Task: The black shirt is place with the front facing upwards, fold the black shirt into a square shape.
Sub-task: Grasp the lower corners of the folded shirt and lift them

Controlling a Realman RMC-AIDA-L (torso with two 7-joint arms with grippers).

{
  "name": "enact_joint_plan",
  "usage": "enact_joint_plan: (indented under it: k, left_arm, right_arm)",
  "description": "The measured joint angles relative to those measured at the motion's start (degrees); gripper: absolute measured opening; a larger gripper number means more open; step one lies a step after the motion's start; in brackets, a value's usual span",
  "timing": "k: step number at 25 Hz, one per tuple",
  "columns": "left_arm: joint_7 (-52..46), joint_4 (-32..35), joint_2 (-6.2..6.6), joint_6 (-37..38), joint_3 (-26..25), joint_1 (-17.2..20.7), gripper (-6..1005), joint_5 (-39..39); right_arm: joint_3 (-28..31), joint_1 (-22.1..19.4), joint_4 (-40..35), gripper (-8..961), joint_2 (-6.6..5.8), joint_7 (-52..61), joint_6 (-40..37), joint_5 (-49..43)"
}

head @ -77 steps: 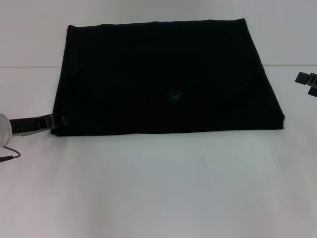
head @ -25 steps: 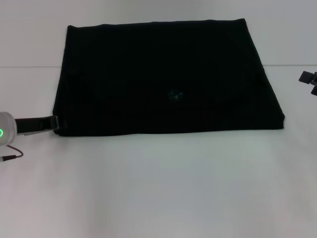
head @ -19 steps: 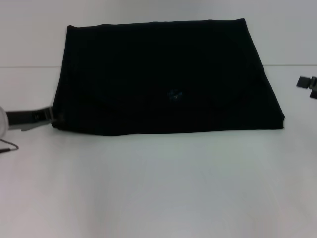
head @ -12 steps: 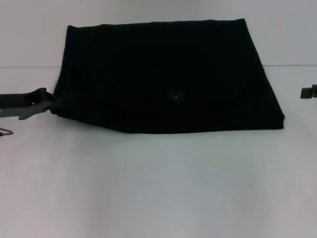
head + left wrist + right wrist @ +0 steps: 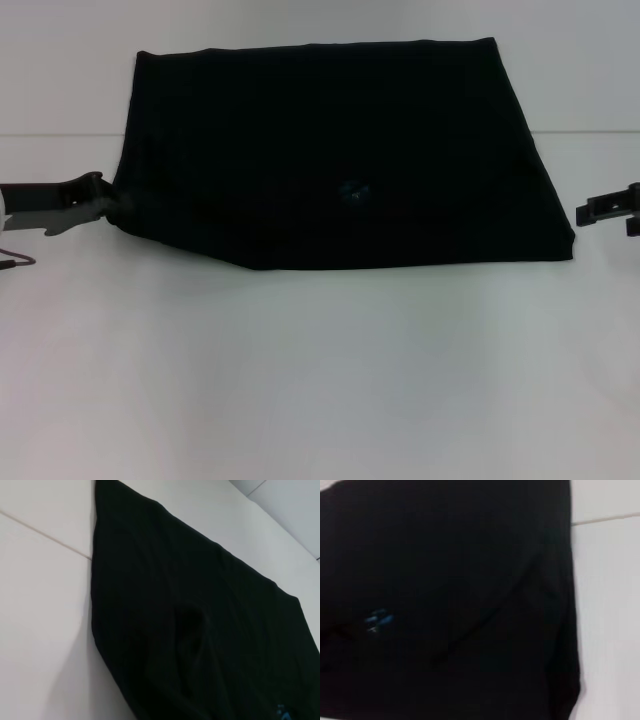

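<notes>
Table (image 5: 320, 380) comes first, because it is the biggest thing: a wide white top that fills the head view, with a thin line running across it far back.

Next in size is the black shirt (image 5: 330, 150). It lies on the far half of the table, from the middle up toward 12 o'clock, already folded into a wide flat shape with four main sides. Its far edge is straight. Its near edge runs straight from the 3 o'clock side, then slants up toward the corner at 9 o'clock, where the cloth is pulled up off its flat line. In the left wrist view the shirt (image 5: 200, 630) shows a soft dent and some folds near that side. In the right wrist view the shirt (image 5: 445, 595) fills most of the picture, with its edge lying flat on the white top.

The left gripper (image 5: 108, 205) is at 9 o'clock, right at the shirt's near left corner. Its fingers are pressed together and pinch the cloth there.

The right gripper (image 5: 606, 208) is at 3 o'clock, near the shirt's right corner but not touching it. Its fingers are spread wide.

Smallest is a little blue label (image 5: 352, 191), on top of the shirt near its middle. It shows in the right wrist view too (image 5: 378, 619).
</notes>
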Motion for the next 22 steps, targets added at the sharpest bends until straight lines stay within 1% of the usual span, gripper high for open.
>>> enact_joint_plan:
  k: [3,6,14,17,20,22]
  left_arm:
    - [0.13,0.0,-0.08,-0.26,0.0,0.0,9,0.0]
    - [0.19,0.0,-0.33,-0.68,-0.03,-0.04,10,0.0]
    - [0.25,0.0,-0.56,-0.8,-0.06,0.1,13,-0.08]
    - [0.24,0.0,-0.68,-0.85,-0.05,0.24,14,-0.1]
    - [0.24,0.0,-0.76,-0.95,-0.05,0.32,16,-0.13]
    - [0.24,0.0,-0.81,-0.96,-0.06,0.34,16,-0.15]
  right_arm:
    - [-0.91,0.11,0.58,914,1.07,0.36,3.16,-0.34]
    - [-1.08,0.3,1.1,870,2.32,0.88,6.35,-0.72]
    - [-1.6,0.56,4.1,754,3.08,1.35,10.77,-0.92]
    - [-2.4,0.63,5.56,629,3.89,1.08,13.69,-0.95]
    - [-3.67,0.64,5.72,504,5.05,1.04,16.46,-0.96]
    - [-4.32,0.65,5.86,475,5.71,1.01,17.87,-0.97]
